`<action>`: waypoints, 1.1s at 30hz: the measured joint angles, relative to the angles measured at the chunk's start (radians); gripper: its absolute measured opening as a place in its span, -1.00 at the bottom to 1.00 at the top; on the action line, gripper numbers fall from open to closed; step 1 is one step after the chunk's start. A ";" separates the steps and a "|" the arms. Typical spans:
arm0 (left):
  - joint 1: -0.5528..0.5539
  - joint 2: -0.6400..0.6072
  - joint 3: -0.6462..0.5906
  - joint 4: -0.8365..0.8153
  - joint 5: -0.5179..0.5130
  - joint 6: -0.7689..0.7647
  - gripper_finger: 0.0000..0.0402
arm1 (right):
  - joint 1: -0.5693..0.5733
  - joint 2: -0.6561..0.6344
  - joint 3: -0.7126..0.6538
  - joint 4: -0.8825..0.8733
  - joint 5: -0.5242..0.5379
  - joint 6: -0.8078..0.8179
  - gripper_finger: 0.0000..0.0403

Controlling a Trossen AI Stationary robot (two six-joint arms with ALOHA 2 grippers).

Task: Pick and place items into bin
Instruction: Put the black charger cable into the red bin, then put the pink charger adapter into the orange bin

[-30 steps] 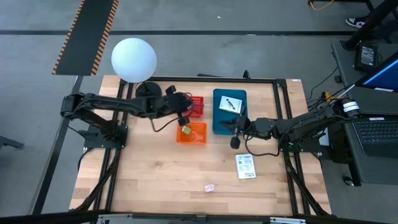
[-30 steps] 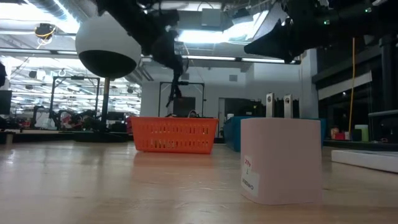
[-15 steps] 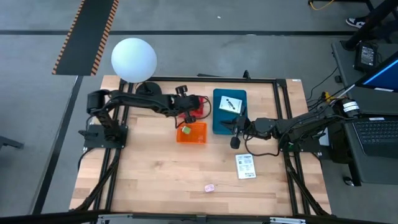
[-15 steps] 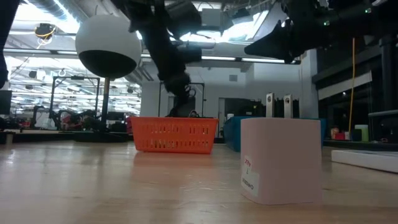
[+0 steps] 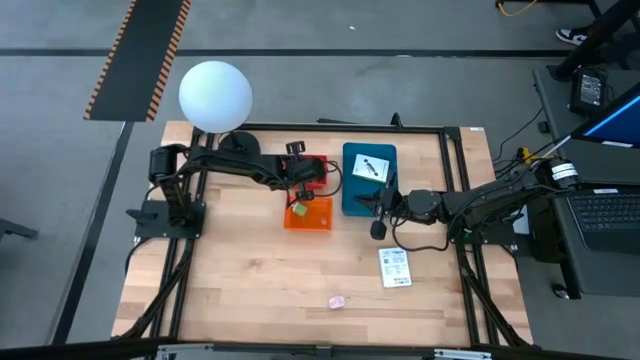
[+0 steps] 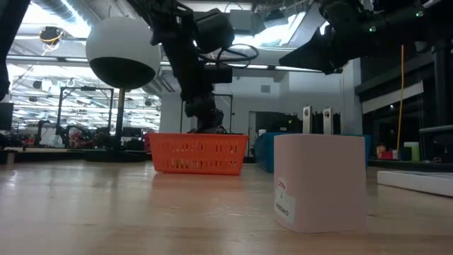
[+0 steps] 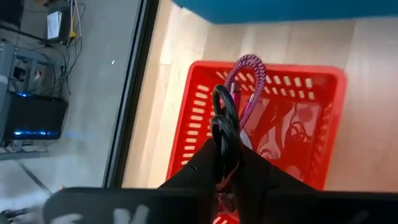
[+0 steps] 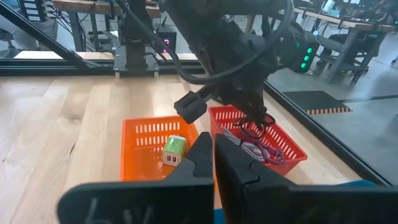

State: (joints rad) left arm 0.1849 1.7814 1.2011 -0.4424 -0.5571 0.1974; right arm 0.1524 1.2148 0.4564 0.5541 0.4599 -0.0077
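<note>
Left gripper (image 7: 225, 167) jaws are clamped on the black cord (image 7: 224, 121) and purple cord (image 7: 249, 84) over the red basket (image 7: 193, 118); they look light and floppy, so pinching the bunched loops seems best.

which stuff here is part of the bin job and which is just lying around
Job:
- black and purple cords in the left gripper over the red bin
- white packet on the table
- pink piece
- orange bin, teal bin

Lying about:
- white globe lamp
- laptop
</note>
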 joint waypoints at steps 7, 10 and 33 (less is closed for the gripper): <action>-0.021 0.000 0.000 0.005 0.005 0.008 -0.63 | 0.000 0.000 0.000 0.002 0.000 0.006 -1.00; -0.022 0.000 0.000 0.005 0.002 0.008 -0.53 | 0.000 0.000 0.000 0.003 0.000 0.007 -1.00; -0.165 -0.007 0.131 -0.047 0.013 0.052 -0.34 | 0.050 0.000 0.000 -0.031 -0.146 0.095 -1.00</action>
State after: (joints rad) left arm 0.0204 1.7747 1.3320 -0.4899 -0.5440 0.2494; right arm 0.2024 1.2152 0.4564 0.5228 0.3138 0.0871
